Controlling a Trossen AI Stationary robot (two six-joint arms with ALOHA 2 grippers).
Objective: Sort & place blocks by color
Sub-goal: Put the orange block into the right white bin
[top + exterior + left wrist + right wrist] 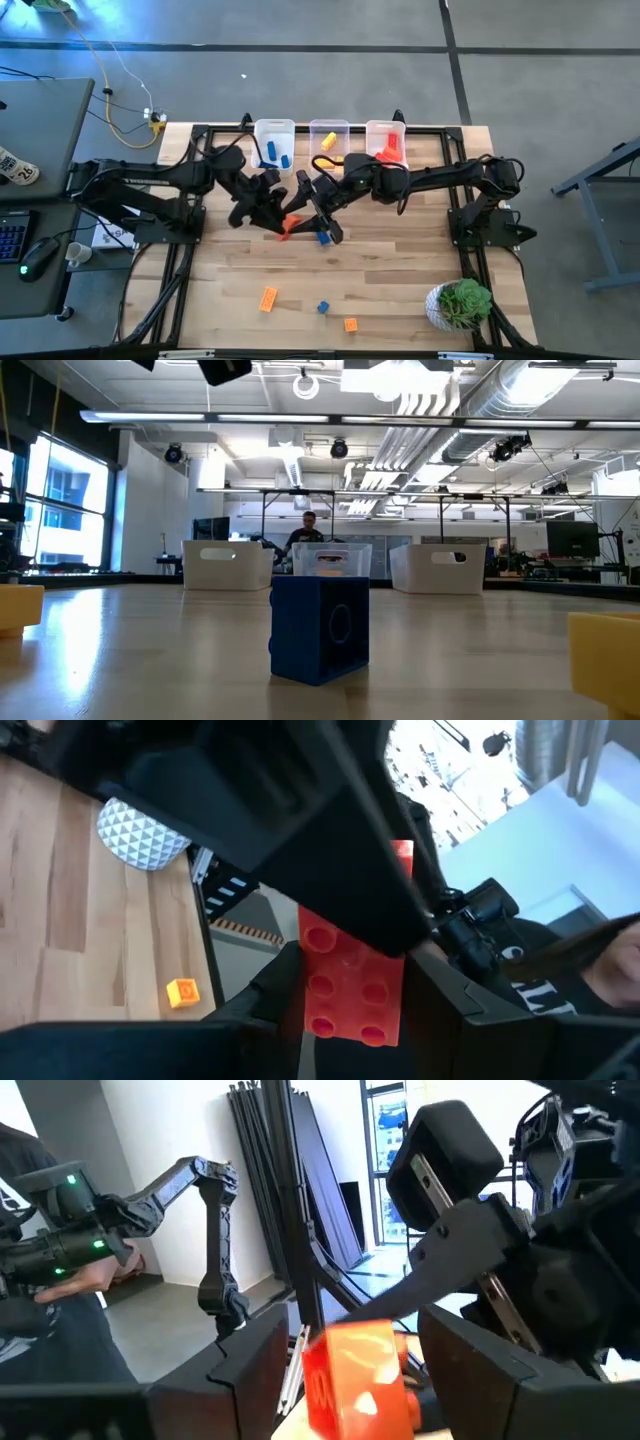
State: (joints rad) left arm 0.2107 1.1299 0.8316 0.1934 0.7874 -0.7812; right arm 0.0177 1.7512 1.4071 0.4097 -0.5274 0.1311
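Note:
Both grippers meet above the middle of the table. My left gripper (pixel 280 220) is shut on a red block (pixel 288 226), which also shows between its fingers in the left wrist view (pixel 350 985). My right gripper (pixel 322 218) is open and faces it from the right. Its fingers stand on either side of the same red block (pixel 355 1375); I cannot tell whether they touch it. A blue block (pixel 325 238) lies flat on the table below the right gripper. More blocks lie near the near edge: orange (pixel 268 298), blue (pixel 323 307) and orange (pixel 351 324). My left gripper pinches the red block by its two long sides (pixel 312 990) between the two fingers, the studded face turned toward the wrist camera. The fingers come in almost level from the table's left. The block is lifted clear of the table.
Three clear bins stand along the far edge: one with blue blocks (pixel 273 142), one with yellow blocks (pixel 328 136), one with red blocks (pixel 386 142). A potted plant (pixel 460 304) stands at the near right corner. The low view shows a blue block (pixel 320 630) close up.

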